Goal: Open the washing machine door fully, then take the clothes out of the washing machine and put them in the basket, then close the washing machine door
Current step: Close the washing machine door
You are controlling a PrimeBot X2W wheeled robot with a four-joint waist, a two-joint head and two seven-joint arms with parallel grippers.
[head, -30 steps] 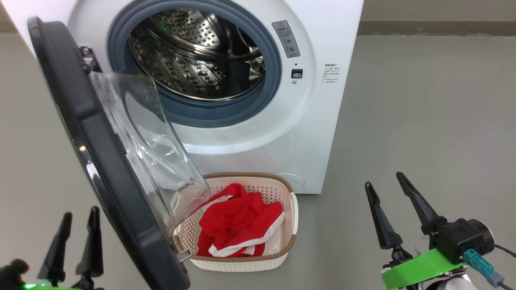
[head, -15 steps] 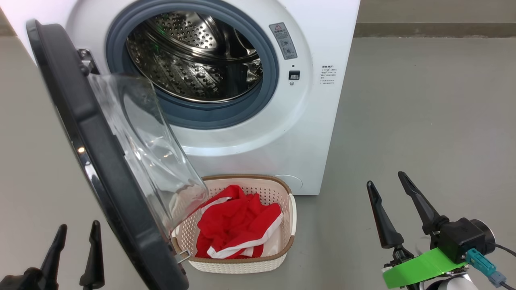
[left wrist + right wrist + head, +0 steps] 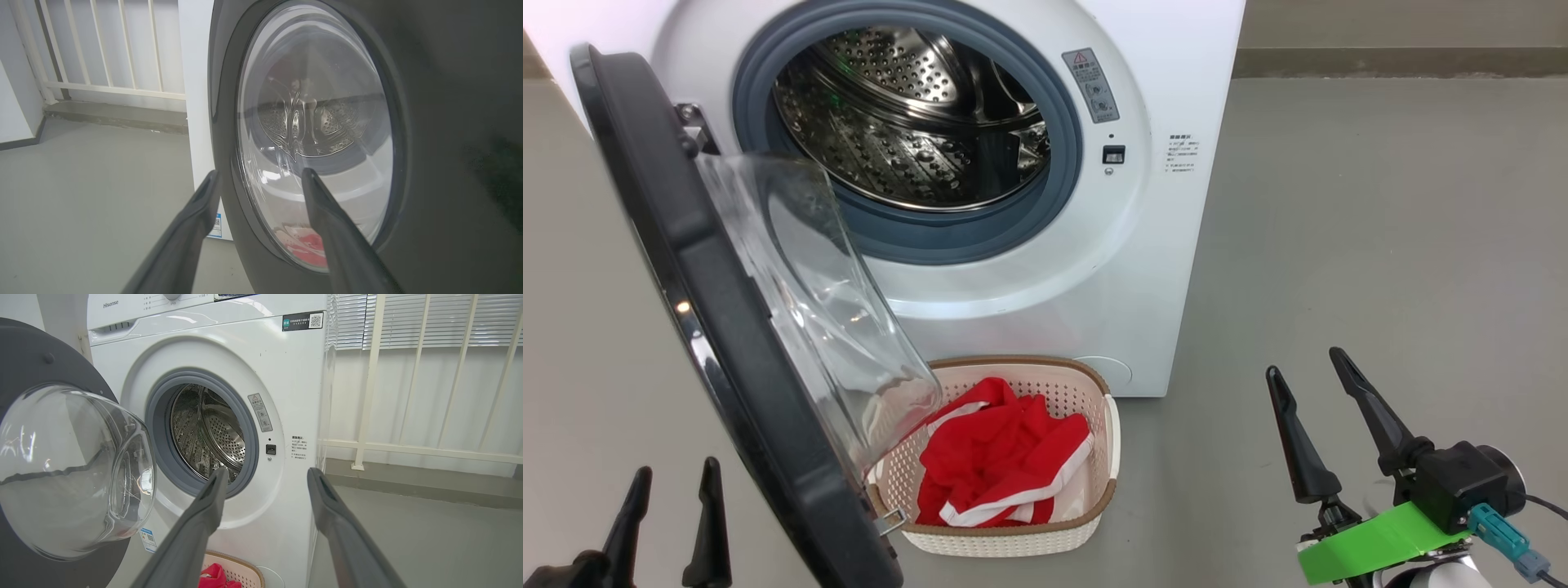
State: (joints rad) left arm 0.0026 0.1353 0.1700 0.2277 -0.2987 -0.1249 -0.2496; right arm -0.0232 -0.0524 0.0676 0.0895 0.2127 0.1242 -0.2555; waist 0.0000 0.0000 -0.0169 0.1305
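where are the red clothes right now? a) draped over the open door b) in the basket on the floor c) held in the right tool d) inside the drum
b: the red clothes lie heaped in the basket, which stands on the floor in front of the washing machine, and the drum shows bare steel.
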